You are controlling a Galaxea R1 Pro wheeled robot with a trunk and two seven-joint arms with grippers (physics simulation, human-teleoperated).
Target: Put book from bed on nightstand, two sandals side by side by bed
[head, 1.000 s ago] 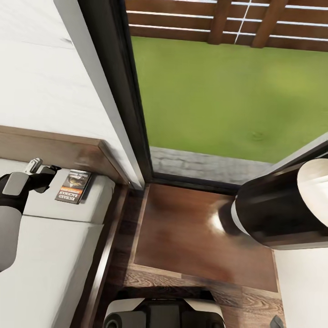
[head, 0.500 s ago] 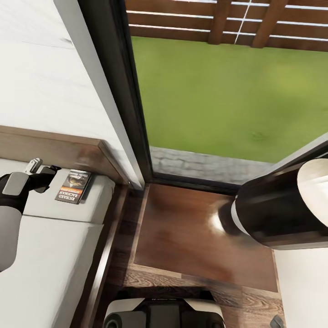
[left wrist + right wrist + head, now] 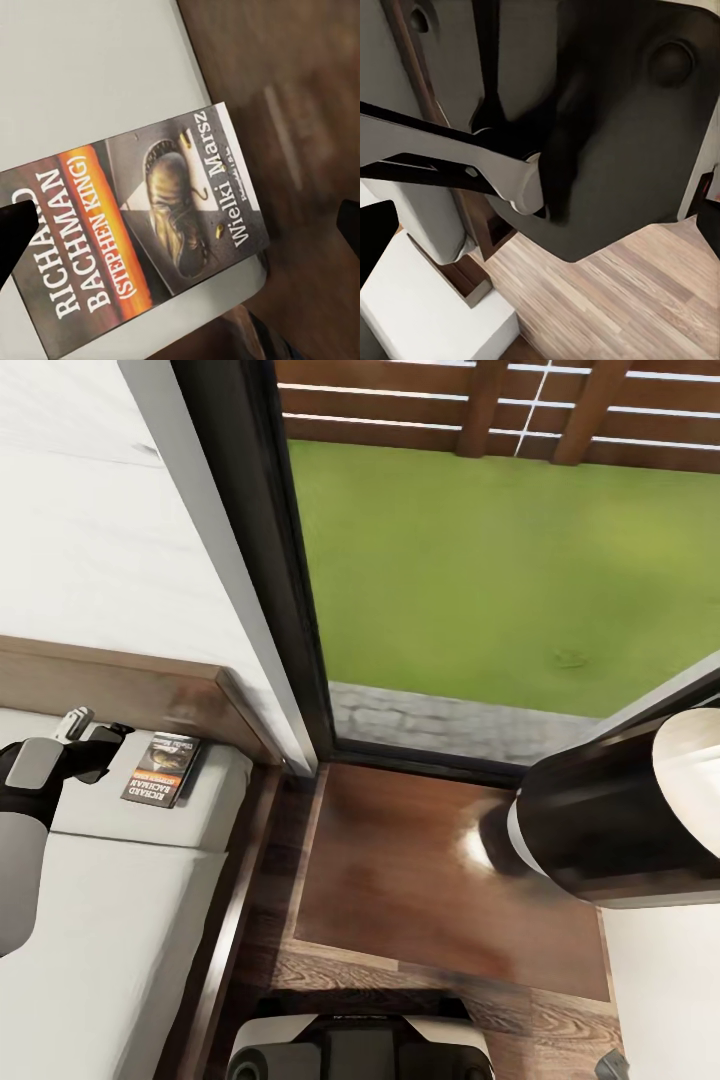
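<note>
Bedroom corner, seen from the robot's head: white wall, a tall black-framed window [image 3: 250, 560] onto green lawn, and a grey-brown plank floor [image 3: 560, 1025]. At the head end of the bed [image 3: 120, 900], the book [image 3: 161, 769] lies flat on the off-white mattress, close to the dark wooden headboard [image 3: 120, 695] and near the mattress's corner. The left tool [image 3: 98, 735] hovers just beside the book, its dark fingers spread apart; the left wrist camera shows the cover [image 3: 142, 240], lettered "RICHARD BACHMAN (STEPHEN KING)", between the two fingertips [image 3: 15, 236], with no visible contact. Right of the bed stands the nightstand [image 3: 420, 880], its glossy brown top bare. The right arm [image 3: 620, 820] crosses above it; the right tool's fingertips [image 3: 373, 232] appear apart in its wrist view.
</note>
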